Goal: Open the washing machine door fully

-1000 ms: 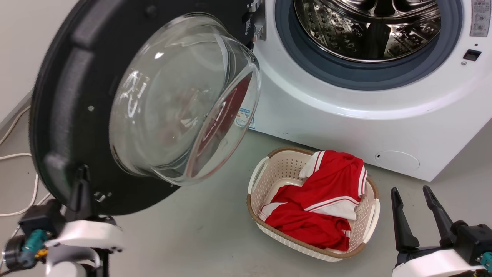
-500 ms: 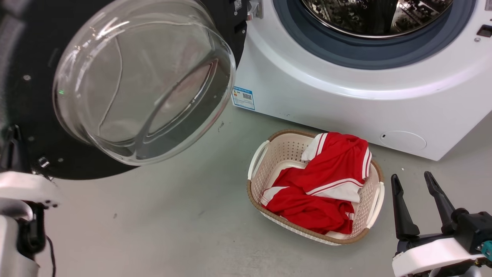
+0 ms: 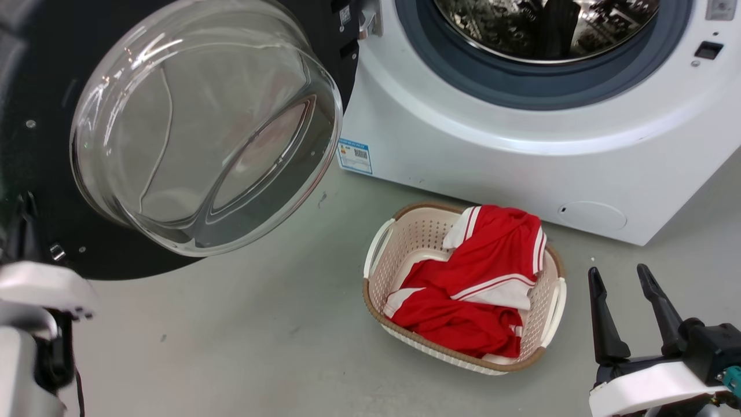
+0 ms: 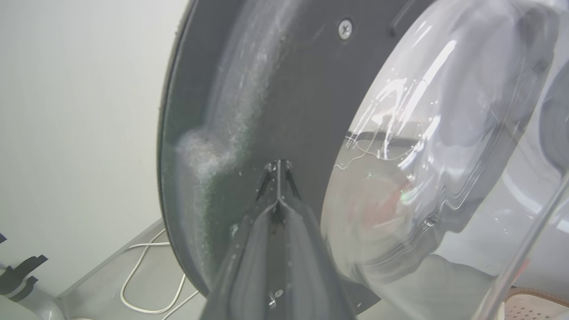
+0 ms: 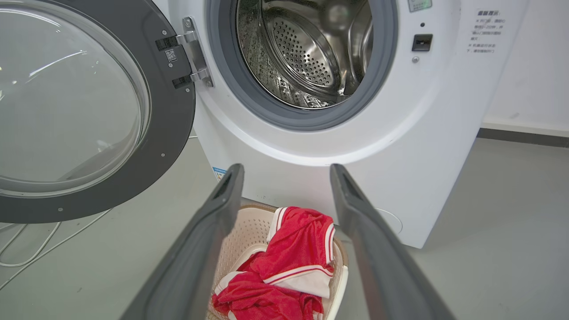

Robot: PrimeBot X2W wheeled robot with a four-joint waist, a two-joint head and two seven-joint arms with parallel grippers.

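Head view: washing machine door (image 3: 202,127) swung further open, left gripper (image 4: 278,165) still touching

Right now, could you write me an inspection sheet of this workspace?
Surface: smooth grey floor.
Job's things: large round black washing machine door with clear glass bowl, swung wide open on metal hinge.
Clutter: beige plastic lattice basket holding red-and-white garment, in front of the machine.
End effectors: left end effector shut, tips against door's black inner face; right end effector open, empty.
Cables: white cable on floor near the wall.
Surroundings: white front-loading washing machine, steel drum; pale wall.
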